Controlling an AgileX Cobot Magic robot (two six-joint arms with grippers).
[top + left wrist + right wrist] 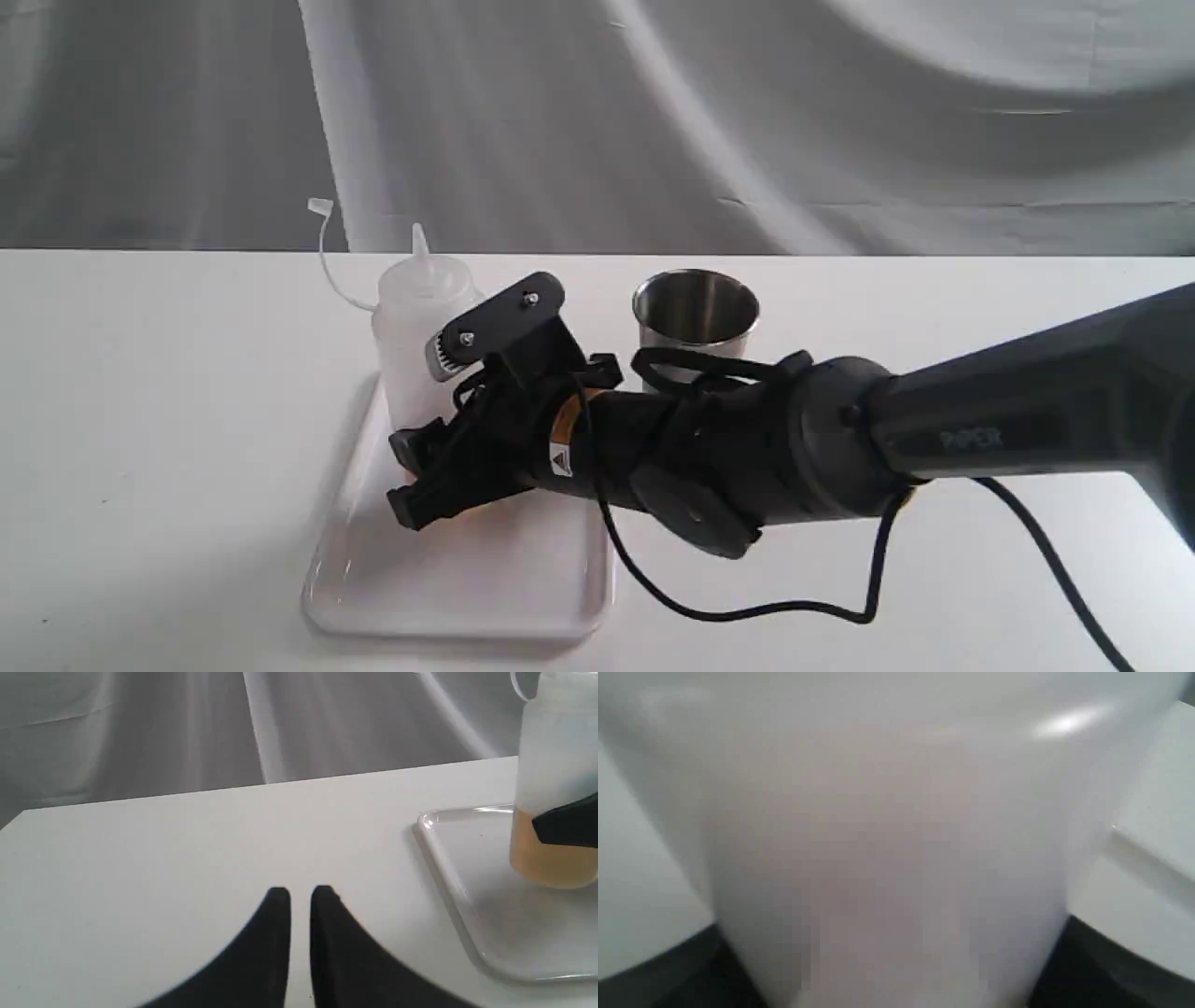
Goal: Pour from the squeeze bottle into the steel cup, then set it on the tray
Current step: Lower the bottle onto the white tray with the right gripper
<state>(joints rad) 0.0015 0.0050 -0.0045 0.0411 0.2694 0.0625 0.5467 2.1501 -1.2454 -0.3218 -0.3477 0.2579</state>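
White table, steel cup, right claw pinching squeeze bottle of amber liquid on tray, left claw closed

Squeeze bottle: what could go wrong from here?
1. The right gripper holds the soft squeeze bottle low on its body. The nozzle is uncapped, so a hard squeeze or a tilt could spill liquid.
2. The right arm and its cable pass just in front of the steel cup, so pulling back could knock it.
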